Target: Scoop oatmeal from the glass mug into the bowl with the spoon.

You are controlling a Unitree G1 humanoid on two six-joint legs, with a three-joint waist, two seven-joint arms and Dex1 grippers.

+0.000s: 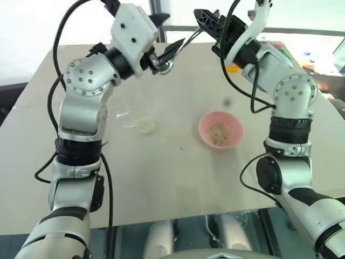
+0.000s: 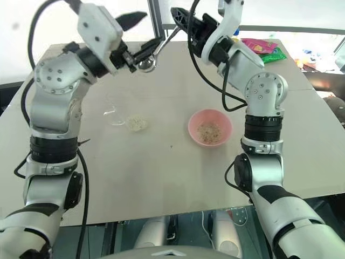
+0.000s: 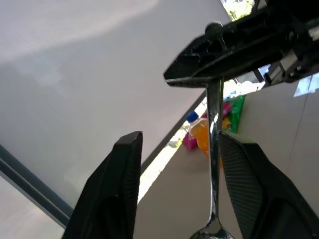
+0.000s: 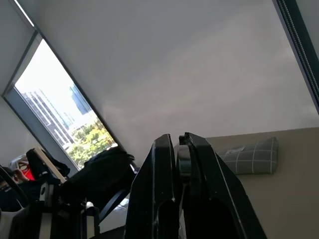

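Note:
The silver spoon point(image 2: 161, 44) hangs in the air above the far side of the table. My right gripper point(image 4: 178, 140) is shut on the end of its handle. My left gripper point(image 3: 179, 135) is open around it: the handle runs close along one finger point(image 3: 249, 184), with the oval head down near the palm. On the table below my left arm stands the glass mug point(image 1: 128, 115) with a pale oatmeal point(image 1: 144, 125) clump in it. The pink bowl point(image 1: 202, 127) sits to its right with some oatmeal flakes inside.
The beige table point(image 1: 178, 178) reaches to a front edge near me. Coloured packets point(image 2: 263, 48) and an orange bottle point(image 3: 199, 135) lie at its far right corner. A cable loops off each arm.

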